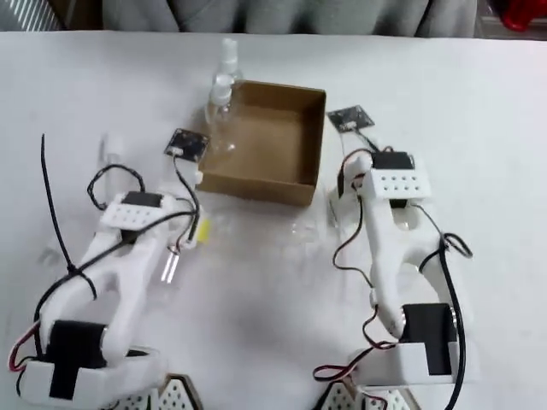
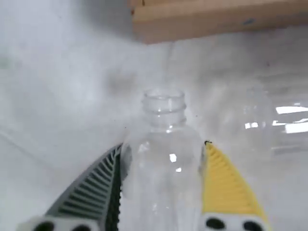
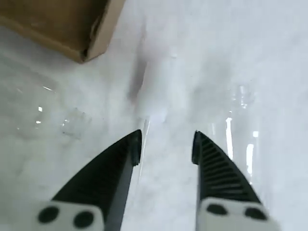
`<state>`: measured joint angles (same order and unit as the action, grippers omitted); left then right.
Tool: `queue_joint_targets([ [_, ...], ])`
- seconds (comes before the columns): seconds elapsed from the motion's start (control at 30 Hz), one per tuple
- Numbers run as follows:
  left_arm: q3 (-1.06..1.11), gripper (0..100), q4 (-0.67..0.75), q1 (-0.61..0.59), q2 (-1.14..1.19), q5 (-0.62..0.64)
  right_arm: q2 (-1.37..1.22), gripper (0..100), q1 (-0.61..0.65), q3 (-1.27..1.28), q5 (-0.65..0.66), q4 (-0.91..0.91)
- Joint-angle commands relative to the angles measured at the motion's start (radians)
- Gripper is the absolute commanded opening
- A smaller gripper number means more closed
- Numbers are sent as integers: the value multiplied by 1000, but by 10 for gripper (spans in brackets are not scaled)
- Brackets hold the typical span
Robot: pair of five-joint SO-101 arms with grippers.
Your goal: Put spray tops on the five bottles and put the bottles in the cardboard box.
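While I watch the left wrist feed, the left claw (image 2: pixel 164 147) is clenched on a clear bottle (image 2: pixel 162 187), with the grey finger (image 2: pixel 98 185) on one side of its body and the yellow finger (image 2: pixel 224 185) on the other. The bottle's threaded neck is open and points toward the box (image 2: pixel 211 19). A second bottle (image 2: pixel 269 120), also clear, lies on the table (image 2: pixel 57 96) just beside the held one.

From the high view, the left claw (image 1: pixel 191 229) sits just in front of the box's (image 1: pixel 256 184) front-left corner, toward the middle of the table (image 1: pixel 479 85). I cannot pick out the held bottle there against the white top. Two bottles (image 1: pixel 224 81) stand against the box's far-left corner, toward the table's far edge. The box itself sits open near the middle of the far half.

On the right wrist feed, the right claw (image 3: pixel 166 140) is released, its black fingers (image 3: pixel 115 173) spread with bare table between them. It hangs just off the box's (image 3: pixel 101 29) front-right corner. Faint clear shapes lie on the table to either side of it; I cannot tell what they are.
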<state>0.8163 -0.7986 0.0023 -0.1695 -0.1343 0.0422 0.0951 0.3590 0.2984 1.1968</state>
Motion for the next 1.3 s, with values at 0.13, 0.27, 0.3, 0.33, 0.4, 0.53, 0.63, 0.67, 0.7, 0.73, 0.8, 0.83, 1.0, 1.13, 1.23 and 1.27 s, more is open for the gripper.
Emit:
queue_joint_targets([
  [0.13, -3, 20, 35, -16, -51, 6, -76, 152, 62, -69, 9, -31],
  [0.27, -2, 20, 35, -16, -51, 5, -177, 176, 62, -71, -41, -142],
  [0.3, -2, 20, 35, -16, -51, 5, -194, 183, 62, -72, -43, -159],
  [0.33, -2, 20, 35, -16, -51, 5, -209, 186, 65, -72, -43, -171],
  [0.4, -2, 20, 35, -16, -51, 5, -228, 182, 64, -75, -44, -183],
  [0.53, -2, 20, 35, -16, -51, 5, -263, 140, 45, -104, -44, -188],
  [0.63, -2, 20, 35, -16, -51, 3, -312, 50, 28, -141, -44, -183],
  [0.67, -2, 20, 35, -16, -51, 3, -326, 16, 18, -155, -44, -182],
  [0.7, -2, 20, 35, -16, -51, 3, -335, 11, 7, -167, -44, -174],
  [0.73, -2, 20, 35, -16, -51, 3, -341, 24, -2, -184, -44, -156],
  [0.8, -3, 20, 35, -16, -51, 3, -341, 16, -19, -226, -44, -99],
  [0.83, -5, 20, 35, -16, -51, 3, -337, 14, -24, -249, -44, -62],
  [1.0, -9, 20, 35, -24, -59, 9, -266, 16, -27, -338, -44, 102],
  [1.13, -20, 20, 28, -24, -62, 28, -160, 16, -28, -381, -46, 211],
  [1.23, -66, 20, -5, -28, -65, 83, -51, 16, -25, -381, -52, 280],
  [1.27, -83, 20, -29, -31, -76, 91, -12, 16, -24, -377, -52, 308],
])
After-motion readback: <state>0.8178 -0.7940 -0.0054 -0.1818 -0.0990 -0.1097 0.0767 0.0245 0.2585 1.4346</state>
